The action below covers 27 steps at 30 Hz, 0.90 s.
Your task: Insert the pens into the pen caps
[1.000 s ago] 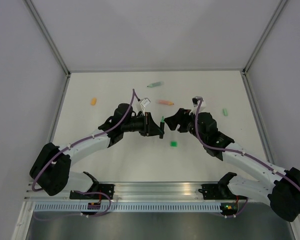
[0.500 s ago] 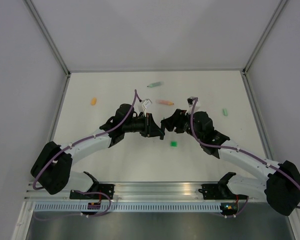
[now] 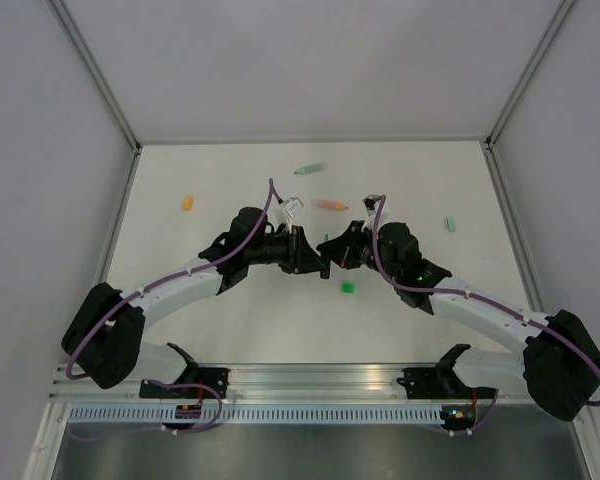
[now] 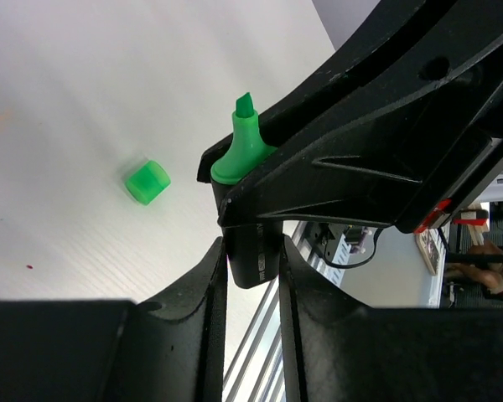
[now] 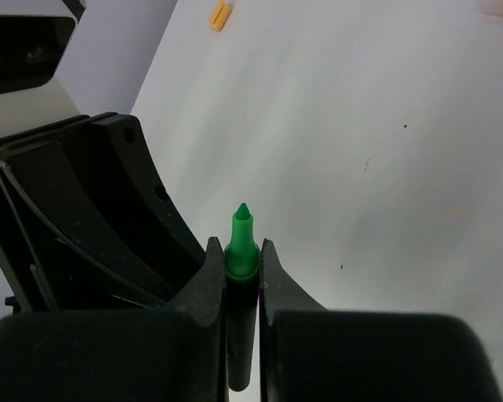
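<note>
A black pen with a bright green tip (image 5: 242, 239) is held between both grippers. My left gripper (image 4: 251, 251) is shut on its black rear end. My right gripper (image 5: 242, 255) is shut on it just below the green tip (image 4: 243, 142). The two grippers meet above mid-table, left (image 3: 315, 262) and right (image 3: 332, 254). The bright green cap (image 3: 347, 288) lies on the table just below them and shows as (image 4: 147, 181) in the left wrist view. A mint pen (image 3: 308, 168) and a salmon pen (image 3: 330, 204) lie farther back. The orange cap (image 3: 187, 202) lies far left and the mint cap (image 3: 449, 224) far right.
The white table (image 3: 230, 180) is walled by grey panels at the back and sides. A metal rail (image 3: 310, 380) with both arm bases runs along the near edge. The orange cap (image 5: 220, 15) shows at the top of the right wrist view.
My right gripper moved left to the pen held by the left gripper and closed on it near the green tip. The left arm stayed still.
</note>
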Each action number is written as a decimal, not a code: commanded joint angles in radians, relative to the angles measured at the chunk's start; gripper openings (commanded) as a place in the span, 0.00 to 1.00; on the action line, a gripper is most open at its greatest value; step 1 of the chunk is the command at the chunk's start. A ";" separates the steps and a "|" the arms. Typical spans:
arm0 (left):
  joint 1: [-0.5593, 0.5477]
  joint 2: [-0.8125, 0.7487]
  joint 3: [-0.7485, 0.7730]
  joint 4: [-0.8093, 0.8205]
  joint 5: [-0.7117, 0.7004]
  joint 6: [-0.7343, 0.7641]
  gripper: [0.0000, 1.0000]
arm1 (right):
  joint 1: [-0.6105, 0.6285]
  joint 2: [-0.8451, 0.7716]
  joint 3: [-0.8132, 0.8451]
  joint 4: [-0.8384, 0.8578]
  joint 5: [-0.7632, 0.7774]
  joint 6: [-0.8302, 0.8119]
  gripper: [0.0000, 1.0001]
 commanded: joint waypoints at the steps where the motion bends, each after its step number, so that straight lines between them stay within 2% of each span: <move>1: -0.009 -0.037 0.005 0.120 0.094 0.024 0.30 | 0.001 -0.025 0.009 0.045 -0.016 -0.015 0.00; 3: -0.009 -0.059 -0.032 0.183 0.156 -0.001 0.43 | 0.001 -0.045 0.000 0.060 -0.045 -0.034 0.00; 5: -0.007 -0.075 -0.065 0.297 0.206 -0.043 0.51 | 0.001 -0.086 -0.012 0.095 -0.073 -0.048 0.00; 6: -0.007 -0.090 -0.079 0.343 0.251 -0.065 0.61 | 0.000 -0.102 -0.029 0.112 -0.102 -0.056 0.00; 8: -0.009 -0.104 -0.113 0.460 0.284 -0.119 0.69 | 0.001 -0.151 -0.049 0.166 -0.130 -0.056 0.00; 14: -0.009 -0.144 -0.161 0.599 0.341 -0.154 0.87 | 0.001 -0.258 -0.130 0.325 -0.183 -0.010 0.00; 15: -0.010 -0.144 -0.167 0.624 0.353 -0.165 0.99 | 0.001 -0.275 -0.152 0.348 -0.189 -0.002 0.00; 19: -0.018 -0.126 -0.185 0.730 0.388 -0.225 1.00 | 0.001 -0.296 -0.195 0.503 -0.246 0.036 0.00; 21: -0.025 -0.104 -0.178 0.748 0.407 -0.237 1.00 | 0.001 -0.295 -0.201 0.523 -0.269 0.056 0.00; 27: -0.036 -0.049 -0.096 0.588 0.363 -0.205 1.00 | 0.001 -0.286 -0.205 0.551 -0.292 0.055 0.00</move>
